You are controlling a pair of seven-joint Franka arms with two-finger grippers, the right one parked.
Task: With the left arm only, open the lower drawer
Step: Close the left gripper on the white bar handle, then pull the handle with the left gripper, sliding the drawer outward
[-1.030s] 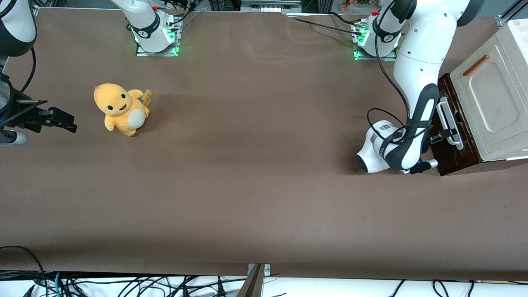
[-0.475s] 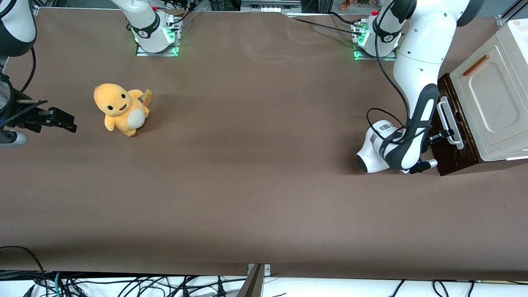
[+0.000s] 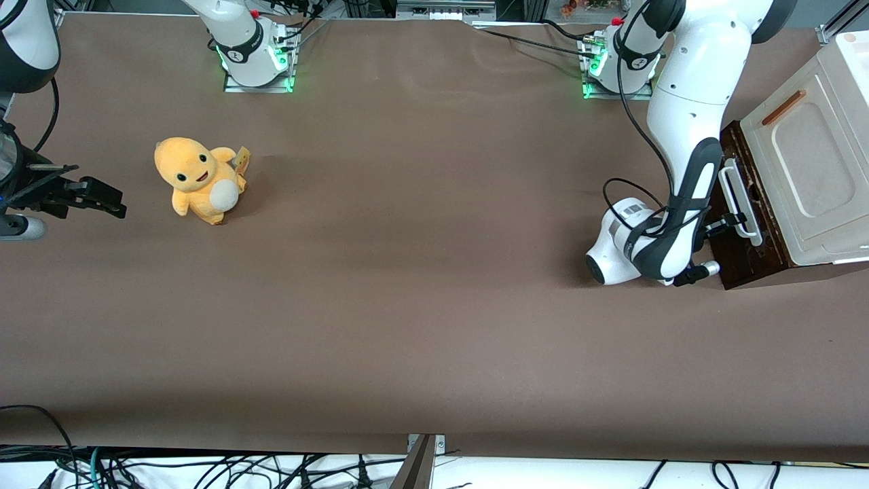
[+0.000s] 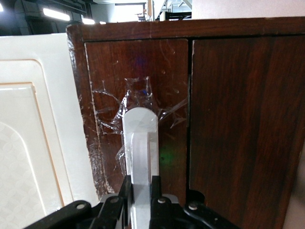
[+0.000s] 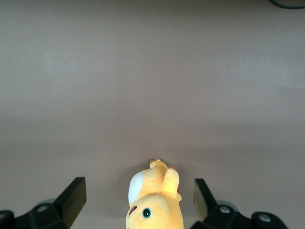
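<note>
The lower drawer (image 3: pixel 741 252) has a dark brown wooden front (image 4: pixel 157 71) at the working arm's end of the table. Its white loop-shaped handle (image 3: pixel 735 193) stands out from the front, with clear tape round the handle's foot (image 4: pixel 139 138). My left arm (image 3: pixel 686 122) reaches down in front of the drawer. Its black gripper (image 3: pixel 736 223) (image 4: pixel 140 188) is shut on the white handle, one finger (image 4: pixel 125 188) pressed against each side of the bar. The drawer front sits close against the cabinet; no tray shows.
A cream-white panel (image 3: pixel 808 163) (image 4: pixel 28 143) with a thin orange-brown handle (image 3: pixel 784 107) sits above the drawer. An orange plush toy (image 3: pixel 200 180) (image 5: pixel 153 202) stands toward the parked arm's end. Two arm bases (image 3: pixel 614 64) stand farthest from the front camera.
The wrist has stayed in place, and the gripper has closed on the handle. The drawer front has hardly moved.
</note>
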